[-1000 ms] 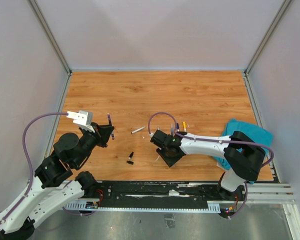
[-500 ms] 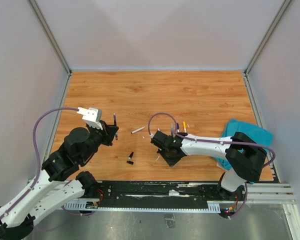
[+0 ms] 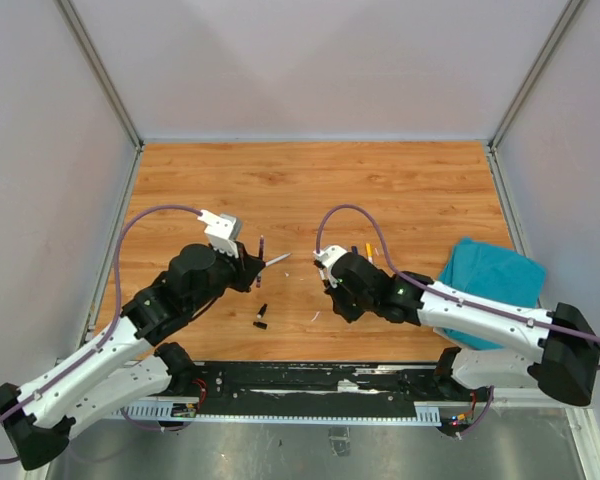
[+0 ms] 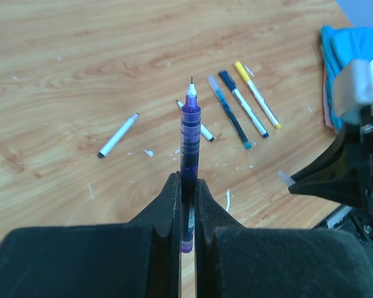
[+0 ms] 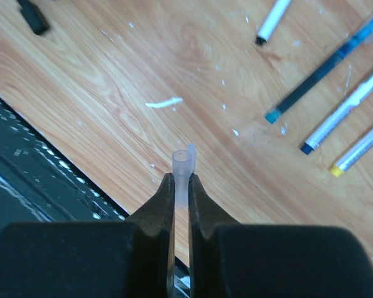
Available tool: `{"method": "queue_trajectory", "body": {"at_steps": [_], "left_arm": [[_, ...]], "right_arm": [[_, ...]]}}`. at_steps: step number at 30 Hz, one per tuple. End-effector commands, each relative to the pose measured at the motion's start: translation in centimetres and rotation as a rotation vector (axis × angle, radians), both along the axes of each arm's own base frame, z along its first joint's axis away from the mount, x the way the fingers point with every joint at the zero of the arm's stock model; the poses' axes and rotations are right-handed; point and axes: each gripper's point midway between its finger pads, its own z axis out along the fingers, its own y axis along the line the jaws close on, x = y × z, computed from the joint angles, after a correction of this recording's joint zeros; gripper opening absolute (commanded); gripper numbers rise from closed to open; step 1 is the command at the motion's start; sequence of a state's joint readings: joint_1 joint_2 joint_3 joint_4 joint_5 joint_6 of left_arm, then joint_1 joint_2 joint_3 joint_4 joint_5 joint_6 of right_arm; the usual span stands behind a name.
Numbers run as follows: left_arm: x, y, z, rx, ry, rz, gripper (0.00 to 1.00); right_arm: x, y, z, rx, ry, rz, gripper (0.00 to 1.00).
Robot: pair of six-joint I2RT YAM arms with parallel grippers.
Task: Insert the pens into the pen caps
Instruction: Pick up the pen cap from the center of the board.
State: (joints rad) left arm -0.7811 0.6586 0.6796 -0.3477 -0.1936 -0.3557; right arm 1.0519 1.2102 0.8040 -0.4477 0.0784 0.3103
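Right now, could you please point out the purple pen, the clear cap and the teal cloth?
purple pen (image 4: 189, 127): left wrist view, middle of the barrel.
clear cap (image 5: 182, 164): right wrist view, near its open end.
teal cloth (image 3: 495, 270): top view, centre.

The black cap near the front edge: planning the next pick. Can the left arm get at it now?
Probably not yet: the black cap lies unobstructed close by, but the left fingers are shut on the purple pen.
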Motion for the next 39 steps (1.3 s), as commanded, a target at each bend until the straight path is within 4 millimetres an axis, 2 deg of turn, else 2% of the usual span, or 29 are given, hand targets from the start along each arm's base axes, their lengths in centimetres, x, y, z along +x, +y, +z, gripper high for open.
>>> {"method": "queue_trajectory", "body": {"at_steps": [1, 5, 11, 21, 25, 32, 39], "left_arm": [[0.2, -2.8, 0.3, -0.092, -0.008, -0.084, 0.0], [0.1, -4.5, -0.2, -0.116, 0.002, -0.123, 0.0], [-1.2, -7.4, -0.9, -0.133, 0.007, -0.187, 0.01], [-2.9, -8.7, -1.7, -0.207, 0.001, -0.29, 0.0], [-4.0, -9.8, -1.1, -0.236, -0.029, -0.361, 0.0], [-6.2, -11.8, -0.3, -0.287, -0.066, -0.488, 0.0], [-7.3, -13.0, 0.1, -0.315, -0.075, -0.566, 0.0]], "right_arm": [[1.1, 1.2, 1.9, 0.13, -0.037, -0.005, 0.01], [1.9, 1.6, 3.5, 0.239, -0.013, -0.057, 0.01], [3.3, 2.4, 6.7, 0.496, -0.032, -0.131, 0.01], [3.2, 2.1, 10.9, 0.743, -0.133, -0.15, 0.01], [3.0, 1.8, 13.0, 0.861, -0.198, -0.144, 0.01], [3.7, 0.8, 17.3, 1.041, -0.297, -0.207, 0.01], [4.3, 0.4, 19.6, 1.13, -0.331, -0.252, 0.01]]}}
